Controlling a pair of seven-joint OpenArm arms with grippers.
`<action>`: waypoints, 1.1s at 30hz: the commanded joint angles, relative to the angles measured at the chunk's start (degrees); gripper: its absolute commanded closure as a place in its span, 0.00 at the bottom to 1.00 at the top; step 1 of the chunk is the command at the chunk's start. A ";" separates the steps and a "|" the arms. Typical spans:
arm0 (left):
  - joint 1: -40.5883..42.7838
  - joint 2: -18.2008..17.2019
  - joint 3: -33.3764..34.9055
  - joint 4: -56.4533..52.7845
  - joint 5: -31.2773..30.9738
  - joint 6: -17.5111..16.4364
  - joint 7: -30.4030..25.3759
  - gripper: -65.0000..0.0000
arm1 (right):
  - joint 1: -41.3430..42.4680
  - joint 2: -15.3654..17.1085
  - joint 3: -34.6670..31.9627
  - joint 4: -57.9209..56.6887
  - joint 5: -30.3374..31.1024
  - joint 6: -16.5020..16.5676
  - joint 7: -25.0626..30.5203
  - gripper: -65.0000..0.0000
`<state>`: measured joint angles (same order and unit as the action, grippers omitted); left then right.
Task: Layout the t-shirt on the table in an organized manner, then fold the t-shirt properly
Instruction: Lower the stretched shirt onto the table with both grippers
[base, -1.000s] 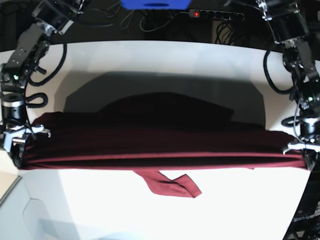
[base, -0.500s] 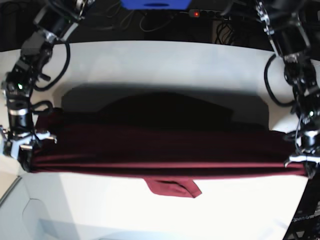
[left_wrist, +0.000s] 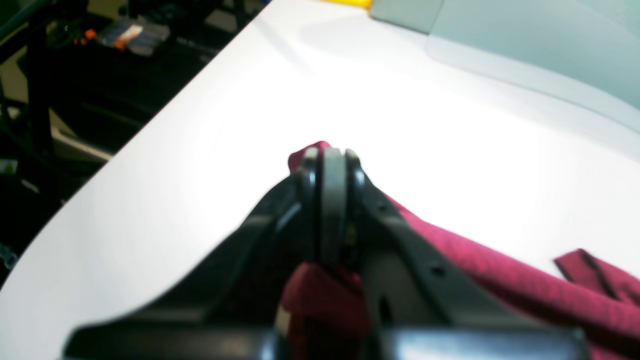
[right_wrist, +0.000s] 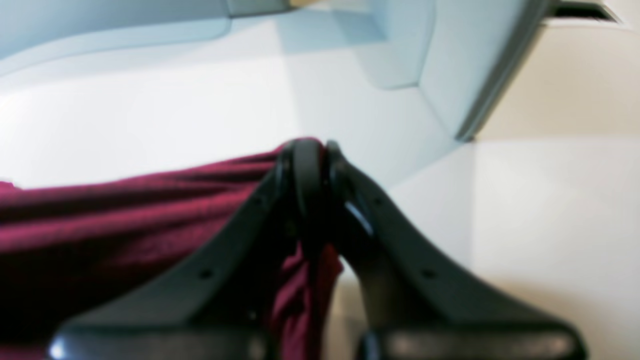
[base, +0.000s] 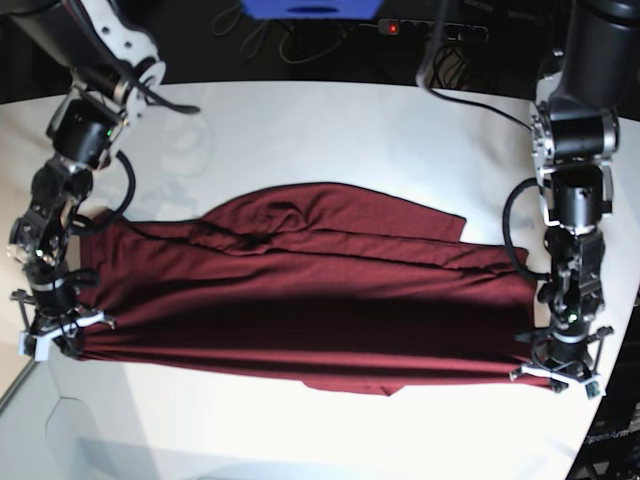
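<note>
The left claw and right claw each clench one end of the t-shirt, stretched lengthwise between them across the surface.

Glare whitens the table; both wrist views are blurred throughout.

White curved-edge table; maroon t-shirt only partly on it, one edge held up, wrinkled.
</note>
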<state>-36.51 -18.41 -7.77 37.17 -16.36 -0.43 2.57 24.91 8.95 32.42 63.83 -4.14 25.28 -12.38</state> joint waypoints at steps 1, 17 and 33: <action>-3.00 -0.97 1.13 -1.78 0.14 0.47 -3.40 0.99 | 3.01 1.20 0.06 -1.28 -0.21 -0.71 1.88 1.00; -11.88 -0.35 11.07 -19.19 0.05 0.47 -12.81 0.36 | 10.30 3.40 0.06 -14.29 -2.32 -0.79 1.79 0.69; 13.26 -0.88 3.59 10.61 -0.48 0.47 -7.89 0.49 | -10.27 -4.25 0.32 18.76 -1.88 -0.71 1.79 0.54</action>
<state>-20.67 -17.69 -3.79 46.87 -16.56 -0.21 -1.93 13.85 3.77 32.45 81.95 -6.66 24.75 -12.19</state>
